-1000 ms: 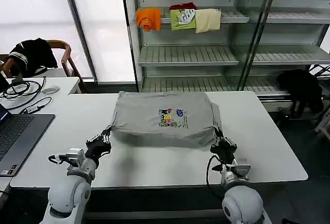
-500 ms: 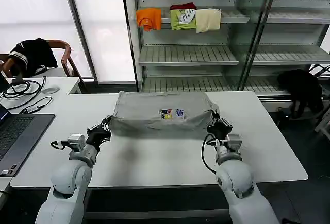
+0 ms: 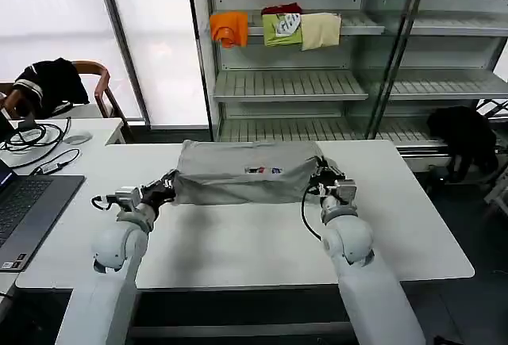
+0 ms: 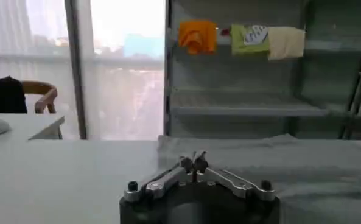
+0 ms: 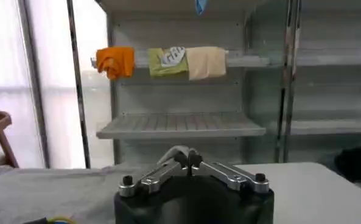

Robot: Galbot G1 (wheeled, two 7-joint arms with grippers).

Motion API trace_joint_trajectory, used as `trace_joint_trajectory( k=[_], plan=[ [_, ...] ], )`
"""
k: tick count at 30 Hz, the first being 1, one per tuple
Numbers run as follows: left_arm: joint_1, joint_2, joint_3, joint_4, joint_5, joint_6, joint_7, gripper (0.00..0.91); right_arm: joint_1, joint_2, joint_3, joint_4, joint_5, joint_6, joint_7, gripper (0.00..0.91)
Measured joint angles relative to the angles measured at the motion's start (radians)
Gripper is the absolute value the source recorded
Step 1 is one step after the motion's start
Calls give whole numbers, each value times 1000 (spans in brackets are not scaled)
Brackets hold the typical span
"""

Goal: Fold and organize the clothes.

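Now both claws, left (image 3: 167,183) and right (image 3: 324,174), pinching the shirt (image 3: 242,178), have carried its near hem back, nearly completing the fold.

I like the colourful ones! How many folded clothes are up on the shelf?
3, side by side on the upper shelf: the orange one at the left end, the green one in the middle, the cream one next. Something red peeks behind the green.

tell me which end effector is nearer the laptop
Left. The left end effector grips the grey shirt on the laptop's side; the right end effector grips its opposite edge.
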Motion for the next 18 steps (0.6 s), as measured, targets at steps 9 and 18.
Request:
trace_joint_trajectory(
  k=[9, 18],
  plan=[
    [-72, 2, 21, 103, -6, 8, 3, 10, 66, 37, 1, -103, -1, -28, -5, 0],
    [-113, -8, 39, 167, 4, 10, 2, 907, 112, 61, 3, -184, 5, -58, -6, 907]
  ],
)
